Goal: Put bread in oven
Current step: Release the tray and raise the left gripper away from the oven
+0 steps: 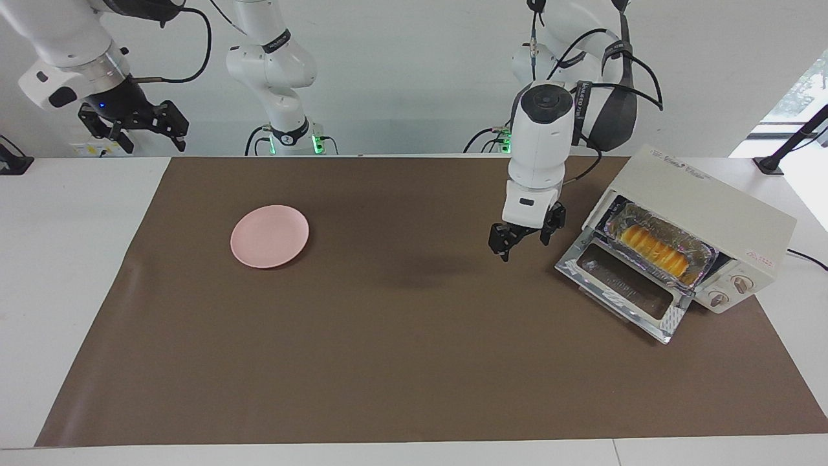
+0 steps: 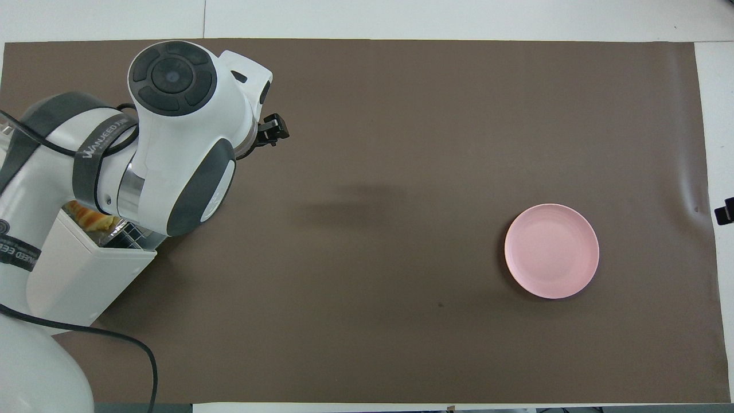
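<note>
So the bread point(image 1: 654, 251) is already sitting in its crinkly foil tray point(image 1: 702, 254) on the rack inside the oven point(image 1: 718, 207), which is parked at the left arm's end of the table with its glass door point(image 1: 618, 285) still dropped flat onto the brown mat point(image 1: 388, 362). My left gripper point(image 1: 525, 241) is hanging in the air over the mat just beside that open door, fingers spread and nothing in them. My right gripper point(image 1: 139, 126) is waiting up high at the right arm's end, also released and empty, well apart from the pink plate point(image 1: 270, 236). My read is the only thing left is shutting the door. For that I'd come in low under the door's free edge, the one farthest from the oven body, and swing it up along its hinge arc rather than shoving straight in, since a flat push could just slide the whole oven. Also worth checking the tray isn't poking out past the opening; it looks close to the lip.
</note>
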Robot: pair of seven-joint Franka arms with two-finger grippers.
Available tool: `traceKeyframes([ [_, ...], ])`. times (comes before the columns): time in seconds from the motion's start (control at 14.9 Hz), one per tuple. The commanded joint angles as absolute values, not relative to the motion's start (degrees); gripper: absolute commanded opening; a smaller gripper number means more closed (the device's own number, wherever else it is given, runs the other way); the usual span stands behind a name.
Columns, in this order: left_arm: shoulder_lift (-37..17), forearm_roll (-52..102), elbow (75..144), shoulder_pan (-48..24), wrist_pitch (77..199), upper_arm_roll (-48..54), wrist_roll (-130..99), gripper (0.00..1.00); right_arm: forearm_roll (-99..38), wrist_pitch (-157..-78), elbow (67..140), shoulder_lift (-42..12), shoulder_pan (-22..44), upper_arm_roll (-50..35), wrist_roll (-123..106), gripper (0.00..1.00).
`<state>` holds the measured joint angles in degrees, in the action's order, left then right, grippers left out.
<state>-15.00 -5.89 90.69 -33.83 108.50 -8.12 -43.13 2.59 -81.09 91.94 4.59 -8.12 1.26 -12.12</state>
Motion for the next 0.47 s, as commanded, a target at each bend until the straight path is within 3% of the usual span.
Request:
traceKeyframes([
  [0.0, -13.8, -4.0, 91.1, -35.2, 108.7, -8.9, -41.8, 1.0, 3.2, -81.4, 92.8, 5.4, -8.8, 0.7, -13.1, 1.0],
  [0.2, -14.0, 1.4, 88.3, -34.5, 105.9, -9.0, -28.5, 1.0, 3.3, -81.4, 92.8, 5.4, -8.8, 0.7, -13.1, 1.0],
  [0.4, -13.5, 1.9, 80.2, -32.4, 92.7, -9.7, -16.6, 1.0, 3.3, -81.4, 92.8, 5.4, -8.8, 0.6, -13.2, 1.0],
])
